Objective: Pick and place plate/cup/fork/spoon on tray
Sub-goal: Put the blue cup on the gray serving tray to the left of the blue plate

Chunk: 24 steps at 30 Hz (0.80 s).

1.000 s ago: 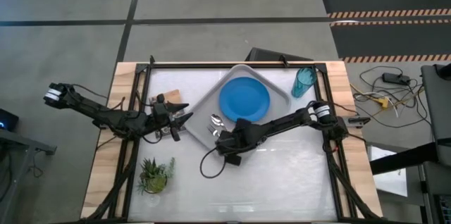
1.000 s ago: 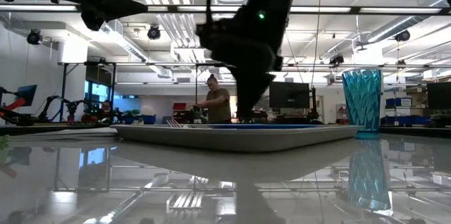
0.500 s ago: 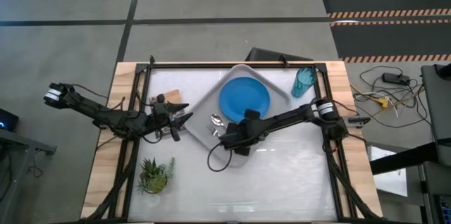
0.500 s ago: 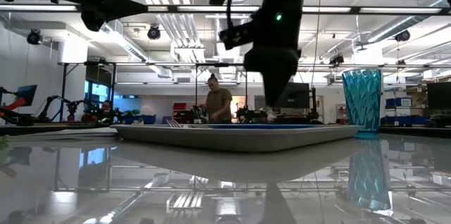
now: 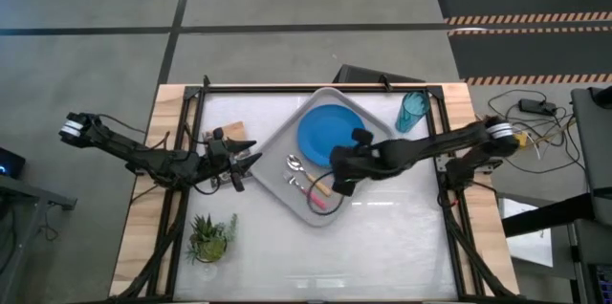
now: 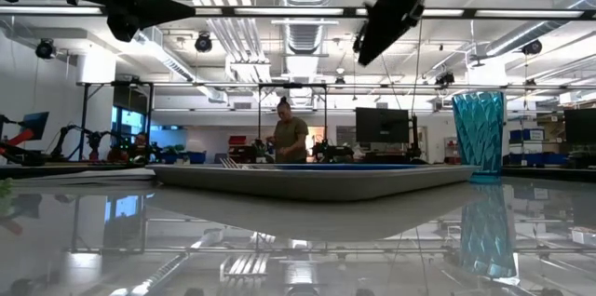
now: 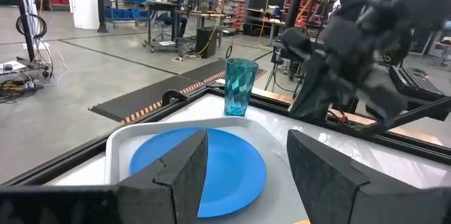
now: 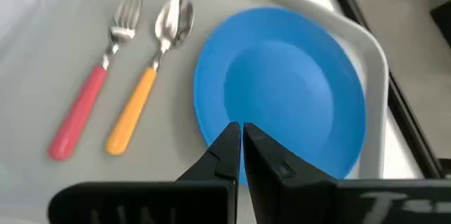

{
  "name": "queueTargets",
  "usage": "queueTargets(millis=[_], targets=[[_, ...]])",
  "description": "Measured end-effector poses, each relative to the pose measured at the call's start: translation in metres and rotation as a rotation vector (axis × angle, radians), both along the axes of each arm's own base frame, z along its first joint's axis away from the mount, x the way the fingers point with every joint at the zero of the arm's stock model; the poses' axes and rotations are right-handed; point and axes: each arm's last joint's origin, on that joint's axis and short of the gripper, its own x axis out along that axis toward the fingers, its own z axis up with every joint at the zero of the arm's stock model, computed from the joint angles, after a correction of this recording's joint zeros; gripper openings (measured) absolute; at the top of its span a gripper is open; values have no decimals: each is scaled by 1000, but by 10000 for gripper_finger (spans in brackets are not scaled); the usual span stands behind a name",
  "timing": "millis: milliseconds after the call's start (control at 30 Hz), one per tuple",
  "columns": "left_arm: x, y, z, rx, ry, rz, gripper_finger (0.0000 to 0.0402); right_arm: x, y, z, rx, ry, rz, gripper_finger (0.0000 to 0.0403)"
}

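Note:
The light grey tray (image 5: pixel 287 141) lies turned on the table's middle. On it lie the blue plate (image 5: pixel 330 134) and, side by side near the tray's near corner, the orange-handled spoon (image 5: pixel 308 176) and the pink-handled fork (image 5: pixel 306 191). The teal cup (image 5: pixel 413 111) stands on the table by the far right, off the tray. My right gripper (image 5: pixel 335 185) hangs shut and empty, raised above the plate's near edge (image 8: pixel 211 129), with the fork (image 8: pixel 81 115) and spoon (image 8: pixel 141 101) beside it. My left gripper (image 7: pixel 246 182) waits open, left of the tray (image 5: pixel 251 162).
A small potted plant (image 5: pixel 210 235) stands at the near left, and a brown flat piece (image 5: pixel 231 132) lies at the far left. A dark frame (image 5: pixel 316 87) runs round the table. In the low view a person (image 6: pixel 290 138) stands in the room beyond the table.
My right gripper has risen from just above the tray's near corner and drawn back toward the table's right edge, to above the plate's near edge. The fork and spoon, which it covered before, now show lying still on the tray.

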Motion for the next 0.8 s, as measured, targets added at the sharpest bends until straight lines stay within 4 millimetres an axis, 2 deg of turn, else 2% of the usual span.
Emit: queueTargets(millis=[100, 233, 467, 567, 800], targets=[[0, 0, 0, 0, 0, 1, 178, -24, -9, 13, 16, -84, -101, 8], [0, 0, 0, 0, 0, 1, 178, -58, -35, 29, 86, -157, -331, 8], [0, 0, 0, 2, 2, 1, 178, -109, -85, 44, 129, -89, -683, 8], [0, 0, 0, 3, 2, 1, 178, -122, -102, 46, 126, -61, -766, 8], [0, 0, 0, 3, 2, 1, 178, -132, -126, 46, 134, -36, -836, 21]])
